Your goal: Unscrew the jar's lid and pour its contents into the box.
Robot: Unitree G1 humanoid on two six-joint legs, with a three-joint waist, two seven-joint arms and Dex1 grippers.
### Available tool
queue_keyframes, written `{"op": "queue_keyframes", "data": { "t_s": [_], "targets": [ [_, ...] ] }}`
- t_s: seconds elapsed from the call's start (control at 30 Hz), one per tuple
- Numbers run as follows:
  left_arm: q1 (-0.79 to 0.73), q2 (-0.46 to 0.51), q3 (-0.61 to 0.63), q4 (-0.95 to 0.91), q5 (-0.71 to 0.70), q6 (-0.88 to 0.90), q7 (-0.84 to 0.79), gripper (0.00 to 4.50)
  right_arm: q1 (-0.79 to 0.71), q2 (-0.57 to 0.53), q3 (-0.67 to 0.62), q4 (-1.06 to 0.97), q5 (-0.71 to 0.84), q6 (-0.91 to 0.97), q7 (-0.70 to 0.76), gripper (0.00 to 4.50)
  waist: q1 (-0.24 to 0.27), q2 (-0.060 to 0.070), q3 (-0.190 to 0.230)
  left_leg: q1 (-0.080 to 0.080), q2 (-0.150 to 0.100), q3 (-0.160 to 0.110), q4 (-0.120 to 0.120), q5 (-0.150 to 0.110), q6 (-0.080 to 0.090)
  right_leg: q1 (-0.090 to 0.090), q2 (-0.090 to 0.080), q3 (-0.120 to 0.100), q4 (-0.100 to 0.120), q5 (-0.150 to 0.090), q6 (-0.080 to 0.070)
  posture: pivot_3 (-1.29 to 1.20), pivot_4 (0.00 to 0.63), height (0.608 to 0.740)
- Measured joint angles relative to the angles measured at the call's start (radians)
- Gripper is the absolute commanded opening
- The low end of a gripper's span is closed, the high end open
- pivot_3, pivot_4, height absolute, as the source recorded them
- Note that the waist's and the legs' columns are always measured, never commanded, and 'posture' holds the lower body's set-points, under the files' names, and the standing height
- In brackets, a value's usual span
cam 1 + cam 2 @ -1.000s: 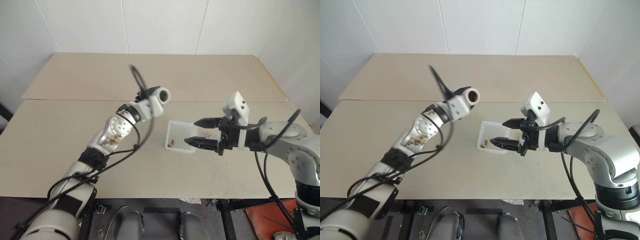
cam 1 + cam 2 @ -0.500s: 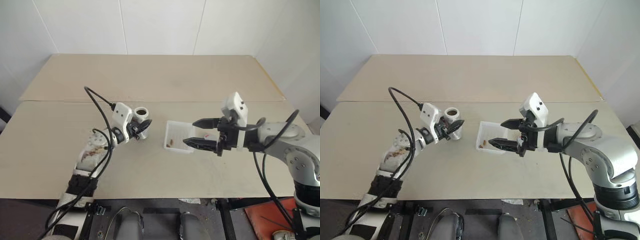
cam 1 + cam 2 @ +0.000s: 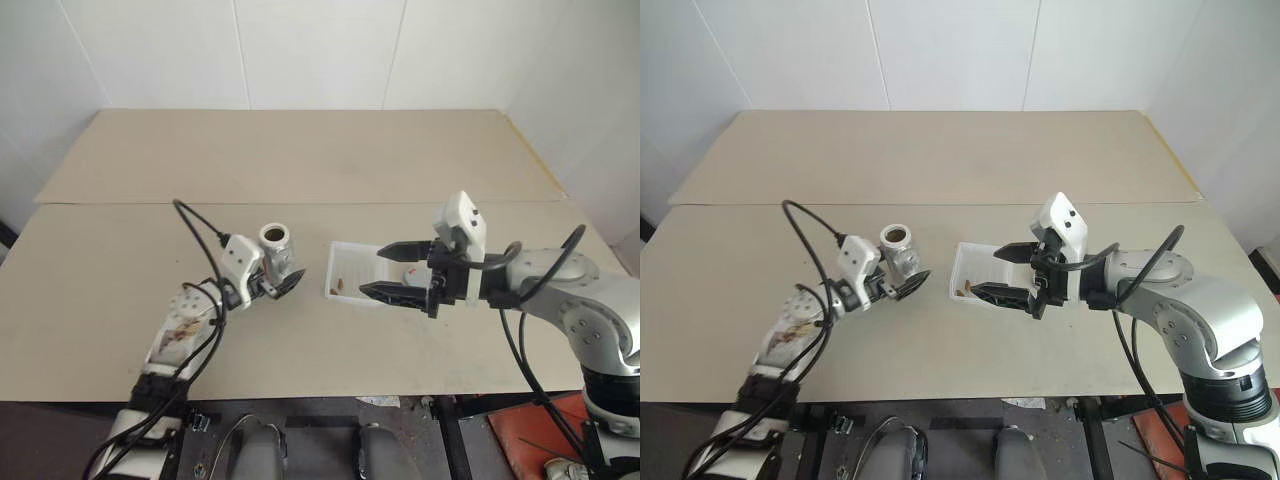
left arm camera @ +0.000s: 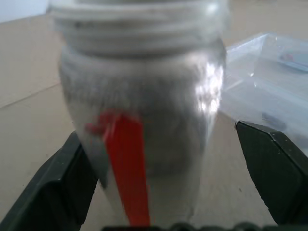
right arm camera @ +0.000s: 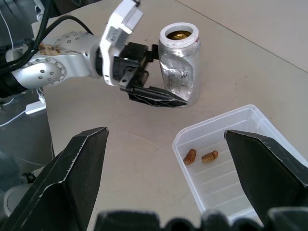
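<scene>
The jar [image 3: 277, 252] stands upright on the table, left of the box [image 3: 333, 272], with its mouth uncovered and something brown [image 5: 179, 34] showing inside. My left gripper [image 3: 292, 268] is open, one finger [image 4: 269, 168] on each side of the jar, with a gap showing at one side. Two brown bits [image 5: 191, 155] lie in the box. My right gripper [image 3: 372, 270] hangs open over the box, empty. A small pale disc with a red mark, the lid [image 3: 411, 272], lies behind the right fingers at the box's right end.
The table [image 3: 300, 160] is two tan boards with a seam across the middle, backed by a white wall. A black cable [image 3: 200, 225] loops up from the left wrist. Bare tabletop stretches left of the jar and in front of the box.
The left arm came down and back from holding the jar tilted in the air. The jar now stands on the table and the left fingers have opened. The right gripper kept its place.
</scene>
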State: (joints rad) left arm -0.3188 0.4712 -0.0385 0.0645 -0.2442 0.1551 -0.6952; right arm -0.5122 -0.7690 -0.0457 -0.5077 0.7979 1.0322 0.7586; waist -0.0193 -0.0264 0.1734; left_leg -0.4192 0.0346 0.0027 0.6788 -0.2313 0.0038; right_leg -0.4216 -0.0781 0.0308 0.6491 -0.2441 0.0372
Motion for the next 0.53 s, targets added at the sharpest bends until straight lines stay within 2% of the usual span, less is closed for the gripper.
{"op": "queue_keyframes", "data": {
  "t_s": [0.17, 0.27, 0.33, 0.43, 0.53],
  "targets": [
    [0.208, 0.279, 0.168, -0.208, -0.166, 0.11, -0.229, 4.46, 0.046, -0.02, -0.006, -0.011, -0.01, -0.014, 0.003, 4.5, -0.002, 0.0, 0.0, 0.002, 0.001, 0.002, -0.001, 0.0, 0.0, 0.0, 0.0, 0.001, 0.0, 0.0, 0.0, 0.0, 0.15, 0.74],
    [0.297, 0.427, 0.326, -0.27, -0.328, 0.192, -0.412, 4.46, 0.06, -0.028, -0.007, -0.012, -0.012, -0.029, 0.006, 4.5, 0.007, 0.0, 0.0, 0.004, 0.002, 0.002, -0.001, 0.0, 0.0, 0.002, 0.0, 0.0, -0.001, 0.0, 0.0, 0.0, 0.15, 0.74],
    [0.35, 0.521, 0.457, -0.269, -0.443, 0.229, -0.589, 4.46, 0.076, -0.043, -0.008, -0.012, -0.024, -0.06, 0.027, 4.5, 0.01, 0.0, 0.0, 0.004, 0.001, 0.002, -0.002, 0.0, 0.0, 0.003, -0.001, 0.0, -0.002, -0.001, -0.001, 0.0, 0.15, 0.74],
    [0.362, 0.573, 0.555, -0.245, -0.498, 0.249, -0.694, 4.46, 0.098, -0.075, -0.008, 0.001, -0.051, -0.095, 0.051, 4.5, 0.012, 0.0, 0.0, 0.004, 0.001, 0.003, -0.002, 0.0, 0.0, 0.003, 0.0, 0.0, -0.002, -0.001, -0.001, 0.0, 0.15, 0.74],
    [0.35, 0.587, 0.606, -0.229, -0.506, 0.265, -0.707, 4.46, 0.118, -0.111, -0.03, 0.018, -0.073, -0.132, 0.081, 4.5, 0.01, 0.0, 0.0, 0.004, 0.002, 0.003, -0.003, 0.0, 0.0, 0.002, 0.0, 0.0, -0.002, -0.001, -0.001, 0.0, 0.15, 0.74]
  ]
}}
